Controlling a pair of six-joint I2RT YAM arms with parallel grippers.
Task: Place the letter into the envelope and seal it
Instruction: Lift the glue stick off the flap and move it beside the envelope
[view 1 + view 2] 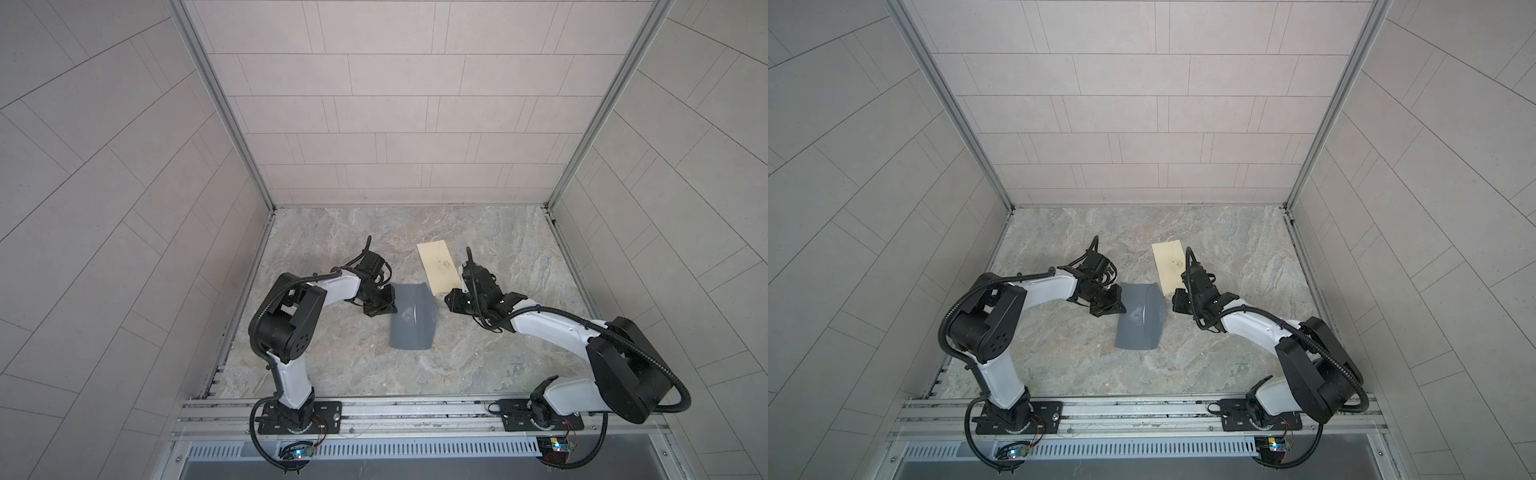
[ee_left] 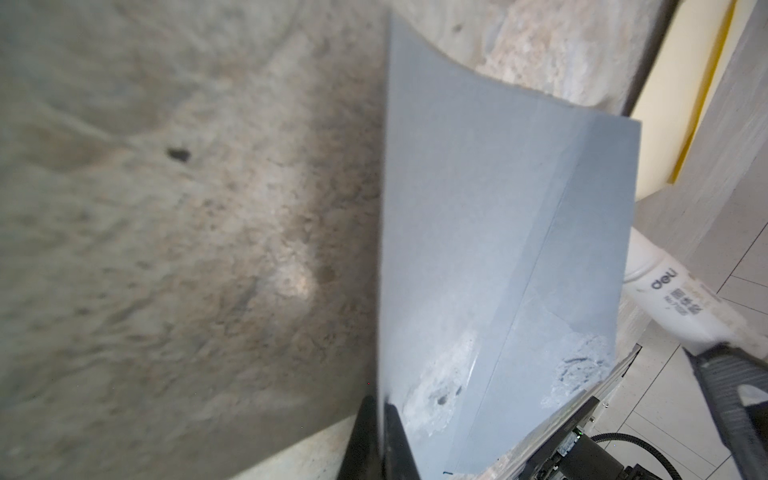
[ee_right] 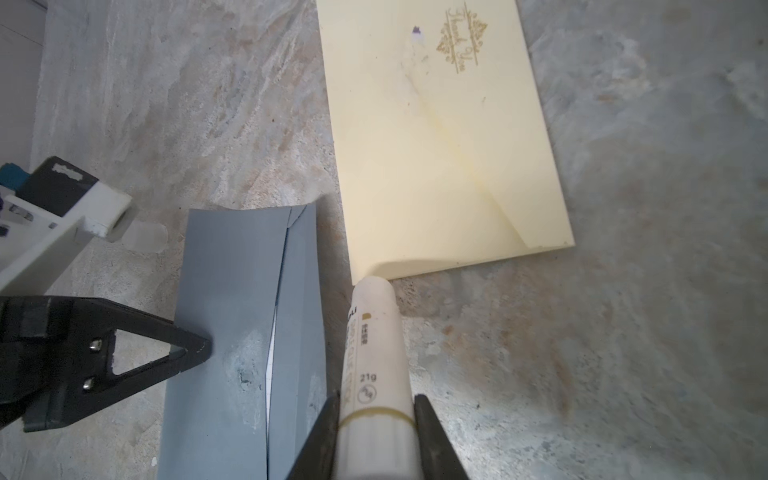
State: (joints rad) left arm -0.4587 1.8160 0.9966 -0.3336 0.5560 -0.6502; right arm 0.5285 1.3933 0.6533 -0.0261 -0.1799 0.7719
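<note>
The grey envelope (image 1: 413, 320) lies mid-bench in both top views (image 1: 1140, 320), bowed upward rather than flat, its long side running away from the robot. The left pincer (image 1: 392, 309) is pressed together on the envelope's left edge; the left wrist view shows its two dark fingers (image 2: 395, 436) pinching the paper's rim (image 2: 498, 249). In the right wrist view the flap sits folded over but not flat (image 3: 224, 311), and a thin white strip shows in the slit beneath it. There are scuffed, whitish patches on the grey surface near the fold. The right pincer (image 3: 376, 409) clamps a white glue stick (image 3: 374, 332), jaws partly spread around its barrel. The stick hangs just beside the envelope's right edge, its rounded end pointing at the near edge of a cream paper (image 3: 440, 145) printed "Thank You". That paper lies flat on the marbled bench (image 1: 498, 353), behind and to the right of the envelope.
</note>
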